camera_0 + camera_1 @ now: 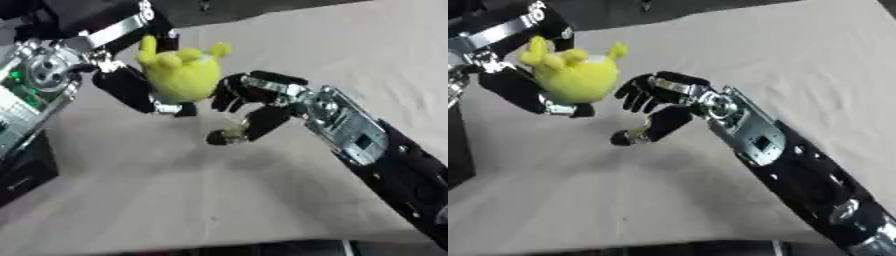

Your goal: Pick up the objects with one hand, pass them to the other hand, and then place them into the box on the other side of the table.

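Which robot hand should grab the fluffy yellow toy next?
The right hand. The left hand already holds the fluffy yellow plush toy above the beige table, and the right hand's open fingers sit just beside it.

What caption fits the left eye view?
Left hand holds a yellow plush toy beside the open right hand above the table.

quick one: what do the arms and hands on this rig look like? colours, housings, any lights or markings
Both arms are black with silver metal joints. The left arm has a round silver housing beside a green circuit board with small green lights, and a silver bracket above. The right arm has a silver boxy wrist block with a small dark window. Left hand and right hand have black fingers with silver links.
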You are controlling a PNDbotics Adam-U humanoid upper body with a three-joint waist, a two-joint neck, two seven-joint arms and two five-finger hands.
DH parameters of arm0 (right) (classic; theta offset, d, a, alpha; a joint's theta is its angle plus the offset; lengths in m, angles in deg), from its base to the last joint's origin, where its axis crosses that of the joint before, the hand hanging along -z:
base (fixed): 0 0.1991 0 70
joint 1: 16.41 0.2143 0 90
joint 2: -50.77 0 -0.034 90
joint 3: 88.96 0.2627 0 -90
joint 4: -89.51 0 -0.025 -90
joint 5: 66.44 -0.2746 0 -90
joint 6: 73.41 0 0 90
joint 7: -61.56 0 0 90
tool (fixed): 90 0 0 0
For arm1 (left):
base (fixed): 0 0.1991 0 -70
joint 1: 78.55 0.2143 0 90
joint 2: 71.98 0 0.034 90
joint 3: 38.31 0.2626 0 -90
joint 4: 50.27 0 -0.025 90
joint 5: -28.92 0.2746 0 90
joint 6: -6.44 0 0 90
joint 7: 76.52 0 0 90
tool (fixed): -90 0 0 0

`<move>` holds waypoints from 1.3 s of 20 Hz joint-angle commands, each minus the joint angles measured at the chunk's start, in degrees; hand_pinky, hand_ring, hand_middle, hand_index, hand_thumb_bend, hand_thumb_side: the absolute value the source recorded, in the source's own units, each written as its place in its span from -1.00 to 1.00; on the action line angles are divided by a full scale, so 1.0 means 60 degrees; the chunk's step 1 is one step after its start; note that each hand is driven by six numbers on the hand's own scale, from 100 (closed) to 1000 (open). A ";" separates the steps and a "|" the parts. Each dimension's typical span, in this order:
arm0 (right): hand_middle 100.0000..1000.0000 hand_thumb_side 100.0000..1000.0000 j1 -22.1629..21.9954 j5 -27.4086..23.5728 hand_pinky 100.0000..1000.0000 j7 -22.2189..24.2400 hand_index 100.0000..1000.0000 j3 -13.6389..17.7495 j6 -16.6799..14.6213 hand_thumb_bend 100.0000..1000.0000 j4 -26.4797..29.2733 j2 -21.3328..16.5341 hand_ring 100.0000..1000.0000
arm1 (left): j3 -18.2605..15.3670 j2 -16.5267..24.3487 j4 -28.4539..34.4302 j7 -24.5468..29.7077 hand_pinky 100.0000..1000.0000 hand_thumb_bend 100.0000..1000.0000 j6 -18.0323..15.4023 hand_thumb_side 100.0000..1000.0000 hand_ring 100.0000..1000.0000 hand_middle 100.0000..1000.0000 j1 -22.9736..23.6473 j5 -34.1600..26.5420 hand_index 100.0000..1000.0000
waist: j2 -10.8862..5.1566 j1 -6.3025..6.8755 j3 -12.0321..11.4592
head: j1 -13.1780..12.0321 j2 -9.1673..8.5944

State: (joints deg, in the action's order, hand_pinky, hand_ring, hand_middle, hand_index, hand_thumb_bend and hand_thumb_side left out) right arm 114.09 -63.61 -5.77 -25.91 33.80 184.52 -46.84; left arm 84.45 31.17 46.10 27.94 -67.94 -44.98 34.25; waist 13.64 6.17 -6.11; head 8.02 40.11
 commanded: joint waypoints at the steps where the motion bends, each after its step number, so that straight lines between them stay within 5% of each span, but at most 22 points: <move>1: 0.30 -0.52 0.0114 0.0074 0.50 0.0003 0.60 0.0106 0.0006 0.06 0.0227 -0.0224 0.48 | -0.0431 0.0675 0.0284 -0.0222 0.36 0.20 0.0076 -1.00 -0.34 -0.64 0.0062 -0.0214 -0.57 | -0.0162 -0.0077 -0.0036 | -0.0235 -0.0114; 26: 0.29 -0.51 -0.0384 0.0181 0.50 -0.0104 0.59 0.0598 0.0050 0.09 0.1423 -0.0919 0.47 | -0.2887 0.3167 -0.0131 -0.2354 0.37 0.19 0.0113 -1.00 -0.33 -0.62 0.2782 -0.1230 -0.55 | -0.0004 -0.0586 0.0062 | -0.2124 -0.0369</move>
State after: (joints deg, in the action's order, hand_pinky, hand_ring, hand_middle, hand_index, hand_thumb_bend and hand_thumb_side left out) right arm 111.20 -62.61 -5.84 -23.40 34.07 191.44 -50.87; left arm 68.83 47.44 45.39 14.55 -67.17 -27.77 27.35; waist 13.67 3.38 -5.69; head -4.22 38.59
